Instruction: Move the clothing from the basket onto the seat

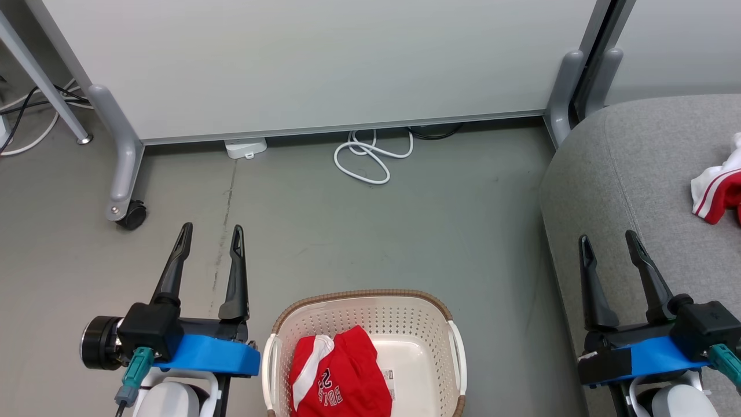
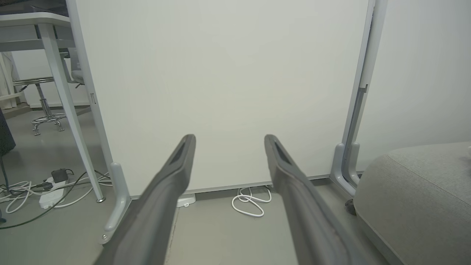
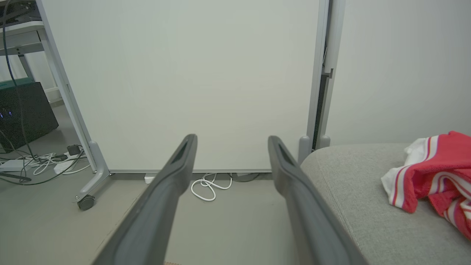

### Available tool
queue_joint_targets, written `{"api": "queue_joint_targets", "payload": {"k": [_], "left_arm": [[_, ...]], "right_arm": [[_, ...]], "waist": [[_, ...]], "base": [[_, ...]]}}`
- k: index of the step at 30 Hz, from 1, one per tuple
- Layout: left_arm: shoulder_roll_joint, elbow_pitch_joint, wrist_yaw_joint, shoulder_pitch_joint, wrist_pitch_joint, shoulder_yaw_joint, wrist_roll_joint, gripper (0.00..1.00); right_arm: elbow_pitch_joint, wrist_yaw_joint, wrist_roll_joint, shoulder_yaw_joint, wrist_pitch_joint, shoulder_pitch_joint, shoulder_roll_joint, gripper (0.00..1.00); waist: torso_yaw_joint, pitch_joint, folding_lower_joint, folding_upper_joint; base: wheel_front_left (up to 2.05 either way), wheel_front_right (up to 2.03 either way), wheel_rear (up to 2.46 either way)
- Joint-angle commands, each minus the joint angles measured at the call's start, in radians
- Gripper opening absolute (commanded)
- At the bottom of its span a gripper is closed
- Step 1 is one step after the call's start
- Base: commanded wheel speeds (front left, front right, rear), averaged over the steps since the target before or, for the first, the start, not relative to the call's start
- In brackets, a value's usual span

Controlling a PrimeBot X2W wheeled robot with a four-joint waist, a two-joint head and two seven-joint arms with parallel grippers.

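In the basket [image 1: 359,296] on the floor, one red garment [image 1: 341,370] lies crumpled; the other garment [image 1: 718,194] rests on the seat [image 1: 625,174]. The left gripper [image 1: 212,227] and right gripper [image 1: 607,236] hover with jaws spread, holding nothing. The task is judged half done; next, the left gripper, just beside the basket, must descend into it and pinch the loose fabric.

Open floor [image 1: 370,231] is being left at twelve o'clock of the basket [image 1: 359,294]; at three o'clock the way is being walled by the seat [image 1: 625,174], farther ahead by the partition [image 1: 324,63].
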Motion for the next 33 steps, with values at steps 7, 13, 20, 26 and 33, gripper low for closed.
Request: {"api": "queue_joint_targets", "payload": {"k": [7,13,20,26,33], "left_arm": [[-0.005,0.002,-0.007,0.006,-0.003,0.012,0.014,1.0],[-0.007,0.01,-0.014,-0.014,-0.003,0.012,0.022,1.0],[0.029,0.069,-0.032,-0.105,-0.003,-0.045,0.041,1.0],[0.079,0.192,-0.037,-0.224,-0.003,-0.161,0.039,1.0],[0.141,0.407,-0.037,-0.378,-0.003,-0.382,-0.005,1.0]], "right_arm": [[0.0,0.0,0.002,-0.003,0.0,0.014,0.003,1.0],[0.001,0.0,0.008,-0.002,0.0,0.01,0.003,1.0],[-0.01,0.0,0.002,0.006,0.0,-0.031,0.003,1.0],[-0.027,0.0,-0.009,0.018,0.0,-0.082,-0.005,1.0],[-0.053,0.0,-0.013,0.038,0.0,-0.173,-0.032,1.0]], "waist": [[0.001,-0.003,0.0001,-0.0001],[0.001,-0.001,0.0001,-0.0001],[-0.008,0.029,0.0001,-0.0001],[-0.026,0.101,0.0001,-0.0001],[-0.06,0.237,0.0001,-0.0001]], "base": [[0.0,0.0,0.0],[0.0,0.0,0.0],[0.0,0.0,0.0],[0.0,0.0,0.0],[0.0,0.0,0.0]]}}
